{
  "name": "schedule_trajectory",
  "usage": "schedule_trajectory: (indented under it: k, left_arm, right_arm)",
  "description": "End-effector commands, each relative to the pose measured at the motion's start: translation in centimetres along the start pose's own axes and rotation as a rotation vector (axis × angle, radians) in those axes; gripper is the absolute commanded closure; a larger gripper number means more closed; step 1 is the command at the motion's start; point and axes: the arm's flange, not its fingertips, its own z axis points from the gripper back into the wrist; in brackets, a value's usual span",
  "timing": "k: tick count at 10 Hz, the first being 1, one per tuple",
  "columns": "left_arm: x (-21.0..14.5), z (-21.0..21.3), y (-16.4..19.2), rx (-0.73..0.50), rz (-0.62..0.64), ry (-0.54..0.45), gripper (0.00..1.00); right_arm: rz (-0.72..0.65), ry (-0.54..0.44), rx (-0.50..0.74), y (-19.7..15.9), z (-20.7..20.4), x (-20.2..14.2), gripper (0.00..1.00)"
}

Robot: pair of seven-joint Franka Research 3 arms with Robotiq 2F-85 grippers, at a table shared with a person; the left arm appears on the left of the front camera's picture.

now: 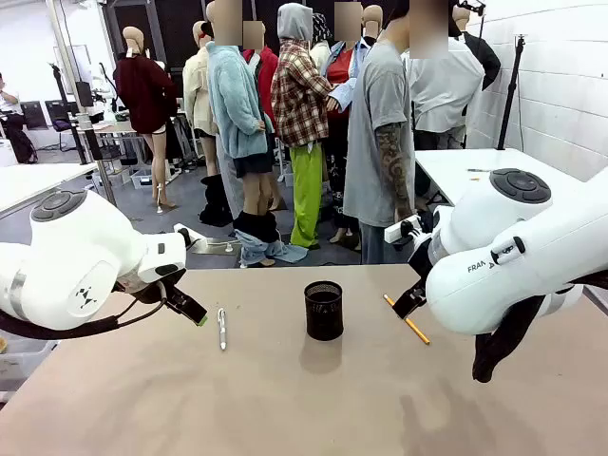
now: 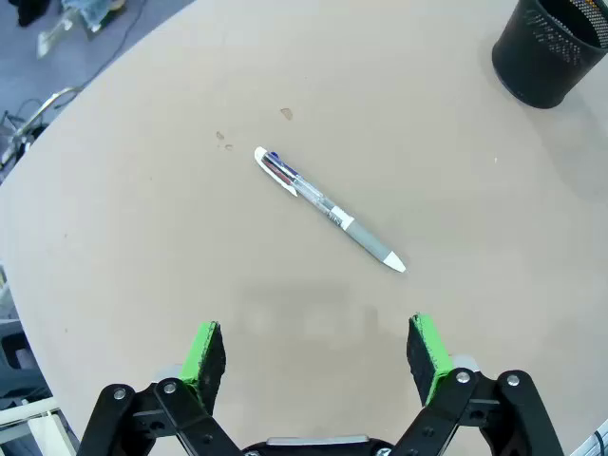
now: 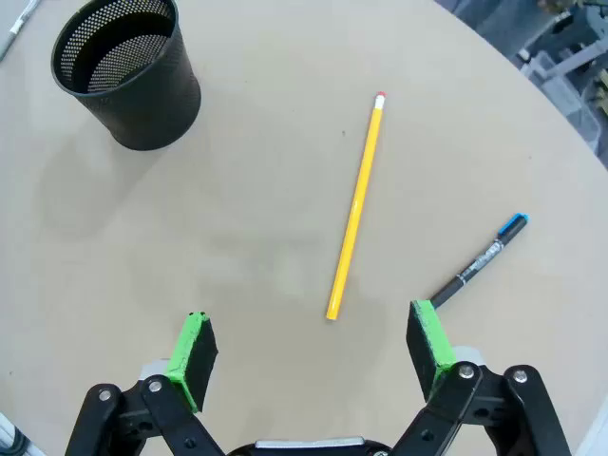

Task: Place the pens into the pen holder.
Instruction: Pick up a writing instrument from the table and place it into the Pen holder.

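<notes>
The black mesh pen holder (image 1: 324,310) stands upright at the table's middle, also seen in the left wrist view (image 2: 549,49) and the right wrist view (image 3: 129,69). A silver-white pen (image 1: 221,328) (image 2: 328,209) lies flat left of it, below my open left gripper (image 2: 318,351) (image 1: 198,316). A yellow pencil (image 3: 356,203) (image 1: 408,319) lies right of the holder, ahead of my open right gripper (image 3: 312,351). A black pen with a blue cap (image 3: 480,261) lies beside the pencil. Both grippers hold nothing.
The round tan table (image 1: 285,399) has bare room in front of the holder. A person (image 1: 380,133) in a grey shirt stands beyond the far edge. A white table (image 1: 465,171) sits at the back right.
</notes>
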Motion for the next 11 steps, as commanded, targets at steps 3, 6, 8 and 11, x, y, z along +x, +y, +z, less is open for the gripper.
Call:
schedule_trajectory:
  k: [3,6,8,11]
  left_arm:
    - [0.0,0.0,0.0,0.000,0.000,0.000,0.00]
    - [0.0,0.0,0.0,0.000,0.000,0.000,0.00]
    - [0.0,0.0,0.0,0.000,0.000,0.000,0.00]
    - [0.0,0.0,0.0,0.000,0.000,0.000,0.00]
  right_arm:
    - [0.000,0.000,0.000,0.0,0.0,0.0,0.00]
    - [0.000,0.000,0.000,0.0,0.0,0.0,0.00]
    - [0.000,0.000,0.000,0.0,0.0,0.0,0.00]
    - [-0.047,0.017,-0.004,-1.3,0.9,1.0,0.00]
